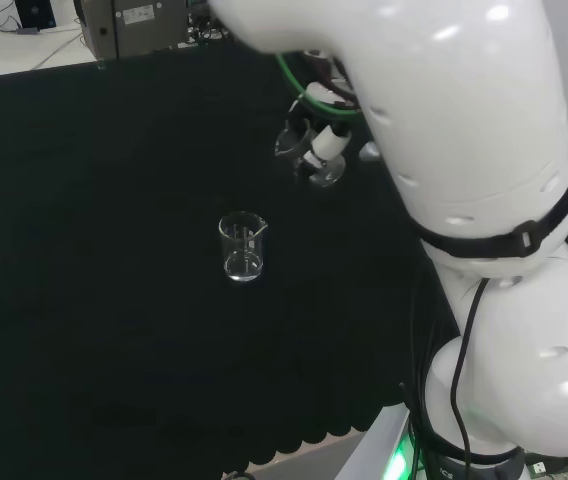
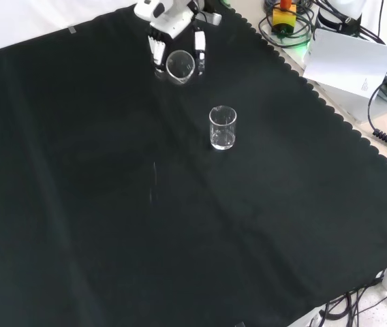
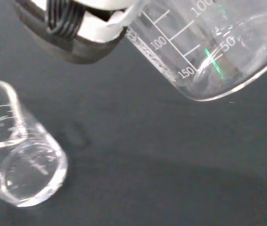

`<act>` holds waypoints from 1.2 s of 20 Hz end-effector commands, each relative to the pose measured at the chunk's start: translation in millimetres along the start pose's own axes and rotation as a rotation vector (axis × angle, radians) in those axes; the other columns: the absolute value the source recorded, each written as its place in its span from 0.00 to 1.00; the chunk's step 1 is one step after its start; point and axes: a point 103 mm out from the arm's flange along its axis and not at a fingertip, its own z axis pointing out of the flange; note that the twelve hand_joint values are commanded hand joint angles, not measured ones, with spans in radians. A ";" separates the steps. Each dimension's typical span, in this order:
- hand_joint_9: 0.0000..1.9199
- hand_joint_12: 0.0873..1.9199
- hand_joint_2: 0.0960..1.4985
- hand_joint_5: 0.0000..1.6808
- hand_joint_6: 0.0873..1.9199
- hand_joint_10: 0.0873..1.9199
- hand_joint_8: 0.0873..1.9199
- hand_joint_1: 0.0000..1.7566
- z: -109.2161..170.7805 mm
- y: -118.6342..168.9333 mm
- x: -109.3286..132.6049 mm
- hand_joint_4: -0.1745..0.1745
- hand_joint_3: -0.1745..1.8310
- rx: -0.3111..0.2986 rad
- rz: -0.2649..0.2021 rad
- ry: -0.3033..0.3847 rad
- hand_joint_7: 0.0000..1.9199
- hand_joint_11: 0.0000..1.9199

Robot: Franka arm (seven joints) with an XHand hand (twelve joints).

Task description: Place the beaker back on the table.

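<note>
Two clear glass beakers are showing; one beaker (image 2: 180, 66) is sitting tilted between the fingers of the single hand (image 2: 168, 27); the second beaker (image 2: 223, 127) is standing upright on the cloth, apart from the hand.

Second clear beaker (image 2: 223, 127) on black cloth (image 2: 112, 204)

head: behind and above my base, over my arm | front: opposite, looking down at cloth (image 2: 112, 204) | wrist: close at my palm | all share standing beaker (image 1: 242, 247)
</note>
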 end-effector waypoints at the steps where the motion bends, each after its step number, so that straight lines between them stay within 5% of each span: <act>1: 0.85 0.46 0.66 0.76 0.19 0.00 0.22 0.81 5.4 53.1 5.4 0.07 0.00 -0.083 -0.190 0.177 0.70 0.62; 6: 0.85 0.29 0.65 0.74 0.24 0.00 0.25 0.87 12.1 64.4 -5.5 0.00 0.00 -0.103 -0.187 0.248 0.69 0.61; 24: 0.85 0.29 0.65 0.74 0.26 0.00 0.27 0.87 44.4 100.8 -27.3 0.00 0.00 -0.059 -0.188 0.308 0.69 0.61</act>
